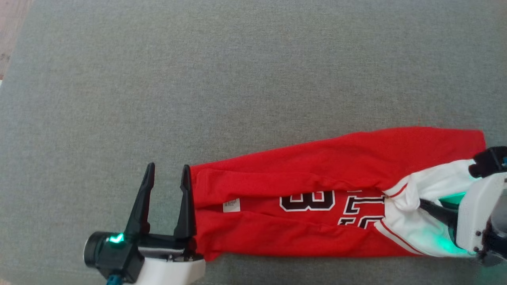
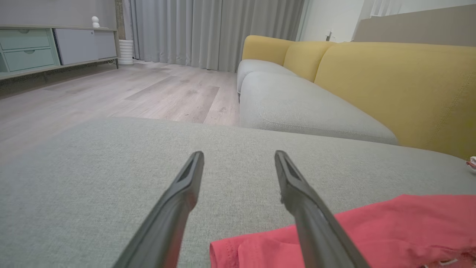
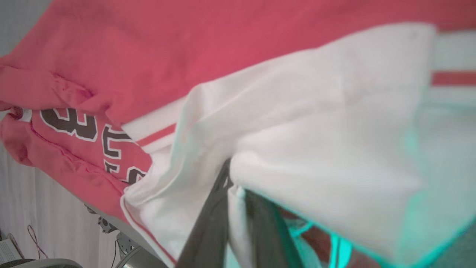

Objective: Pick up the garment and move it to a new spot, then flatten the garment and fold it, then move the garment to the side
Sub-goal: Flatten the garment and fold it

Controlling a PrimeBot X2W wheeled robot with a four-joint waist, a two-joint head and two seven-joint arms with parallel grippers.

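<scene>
Grey woven upholstery (image 1: 237,79) spreads beneath both arms. Closest to the robot, at the lower left of the head view, the left gripper (image 1: 168,168) sits low over the cloth surface with its jaws spread wide and nothing between them. Its inner finger stands just beside the hem of the garment (image 1: 317,170). This red jersey with black-and-white lettering and white sleeves lies in a long folded band across the near right part, a small white label (image 1: 231,205) near the hem. At its far right end the right gripper (image 3: 238,193) has its fingers drawn close together, pinching a fold of white sleeve fabric. Beyond, the left wrist view shows a yellow-backed sofa (image 2: 390,82), a wooden floor (image 2: 111,93), grey curtains (image 2: 208,33) and a low cabinet (image 2: 37,48).
</scene>
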